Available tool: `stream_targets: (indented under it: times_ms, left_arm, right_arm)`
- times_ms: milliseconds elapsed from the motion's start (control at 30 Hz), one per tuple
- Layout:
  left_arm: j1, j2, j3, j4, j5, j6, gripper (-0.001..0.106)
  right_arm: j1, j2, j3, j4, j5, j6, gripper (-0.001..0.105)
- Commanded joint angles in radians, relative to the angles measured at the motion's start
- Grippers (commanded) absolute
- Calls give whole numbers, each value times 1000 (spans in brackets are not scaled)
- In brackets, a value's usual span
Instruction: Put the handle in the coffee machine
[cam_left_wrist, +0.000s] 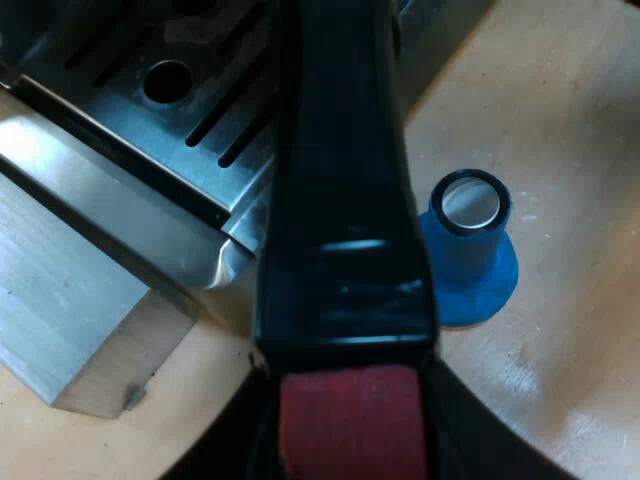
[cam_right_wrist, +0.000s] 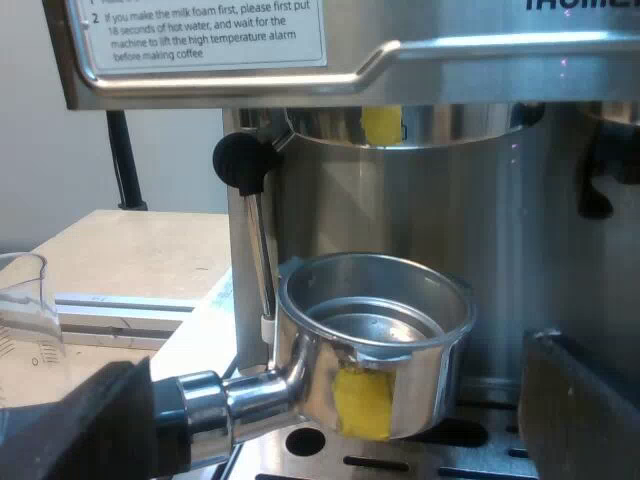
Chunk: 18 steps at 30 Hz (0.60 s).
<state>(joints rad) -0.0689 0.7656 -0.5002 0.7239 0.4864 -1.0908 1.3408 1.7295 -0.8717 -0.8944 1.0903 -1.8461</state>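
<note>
Left gripper (cam_left_wrist: 350, 450) pinches the handle (cam_left_wrist: 340, 200) at its red end. The black shaft runs away over the drip tray (cam_left_wrist: 150, 110), its far end cut off. Right gripper (cam_right_wrist: 320, 410) is spread, empty. Farther on, the holder (cam_right_wrist: 375, 330), a steel basket with a yellow mark, sits upright just below the espresso machine (cam_right_wrist: 450, 60) brew head, apart from it.

I log the holder (cam_right_wrist: 375, 340) under the machine's brew head (cam_right_wrist: 420, 125) and above the drip tray (cam_right_wrist: 400, 463), with the steam wand (cam_right_wrist: 258, 240) just beside it. The tamper (cam_left_wrist: 470, 250) stands on the table (cam_left_wrist: 580, 150) near the tray's corner.
</note>
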Motion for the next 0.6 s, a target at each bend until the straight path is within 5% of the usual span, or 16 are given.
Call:
stream_targets:
  times_ms: [33,600]
  left_arm:
    - [0,-9,-15,-41,34,-12,0]
    - [6,35,-17,-38,109,45,0]
  right_arm:
    - [0,-4,-5,-5,6,-4,74]
    - [0,-4,-5,-5,6,-4,74]
